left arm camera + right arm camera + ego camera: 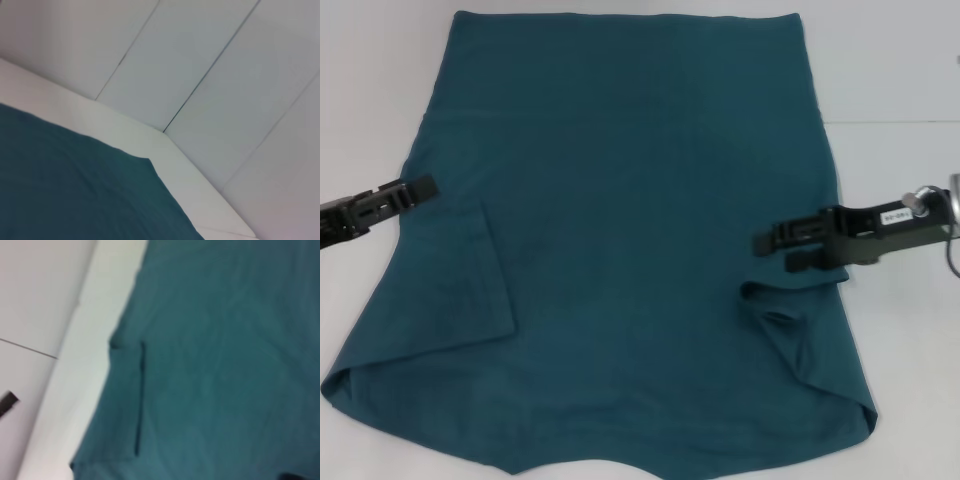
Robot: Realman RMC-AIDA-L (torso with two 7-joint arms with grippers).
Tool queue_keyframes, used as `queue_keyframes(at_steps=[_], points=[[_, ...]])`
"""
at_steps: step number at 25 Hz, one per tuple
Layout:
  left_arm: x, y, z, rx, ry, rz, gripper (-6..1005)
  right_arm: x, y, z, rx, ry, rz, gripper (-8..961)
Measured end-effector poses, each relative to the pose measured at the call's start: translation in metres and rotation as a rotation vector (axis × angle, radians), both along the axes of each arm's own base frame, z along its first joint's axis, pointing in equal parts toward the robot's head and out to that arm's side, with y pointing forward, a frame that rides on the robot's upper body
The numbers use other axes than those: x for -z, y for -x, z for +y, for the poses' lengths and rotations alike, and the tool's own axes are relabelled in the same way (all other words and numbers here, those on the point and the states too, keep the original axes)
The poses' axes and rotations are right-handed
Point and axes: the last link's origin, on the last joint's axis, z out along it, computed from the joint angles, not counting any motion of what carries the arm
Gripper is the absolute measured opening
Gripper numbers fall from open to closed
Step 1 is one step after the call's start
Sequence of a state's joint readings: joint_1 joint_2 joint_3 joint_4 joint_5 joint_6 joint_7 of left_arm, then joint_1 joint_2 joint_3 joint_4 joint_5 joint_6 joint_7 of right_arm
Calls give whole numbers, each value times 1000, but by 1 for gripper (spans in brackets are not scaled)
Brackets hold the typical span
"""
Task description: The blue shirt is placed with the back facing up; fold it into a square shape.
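Note:
The blue shirt point(640, 200) lies spread flat on the white table point(900, 80), plain side up. Both sleeves are folded inward: one flap point(470, 280) on the left, a smaller rumpled one point(790, 330) on the right. My left gripper point(425, 187) hovers at the shirt's left edge, holding no cloth. Over the right side of the shirt, just above the folded sleeve, my right gripper point(772, 250) is open and empty. The left wrist view shows a corner of the shirt point(75, 190). The right wrist view shows the shirt point(225, 365) with a sleeve seam.
Bare white table shows to the left point(360, 120) and right of the shirt. White wall panels point(210, 60) rise behind the table's far edge. The shirt's neckline shows at the bottom of the head view.

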State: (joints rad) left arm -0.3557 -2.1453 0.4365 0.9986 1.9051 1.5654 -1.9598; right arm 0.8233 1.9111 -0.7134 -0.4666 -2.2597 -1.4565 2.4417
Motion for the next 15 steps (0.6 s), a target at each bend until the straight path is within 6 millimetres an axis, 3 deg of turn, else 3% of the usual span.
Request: queue_keyframes(at_steps=[7, 15], points=[[-12, 12, -15, -171, 178, -115, 724, -25, -16, -3, 15, -14, -40, 884], [-22, 41, -44, -458, 337, -174, 725, -32, -16, -3, -14, -31, -56, 884]])
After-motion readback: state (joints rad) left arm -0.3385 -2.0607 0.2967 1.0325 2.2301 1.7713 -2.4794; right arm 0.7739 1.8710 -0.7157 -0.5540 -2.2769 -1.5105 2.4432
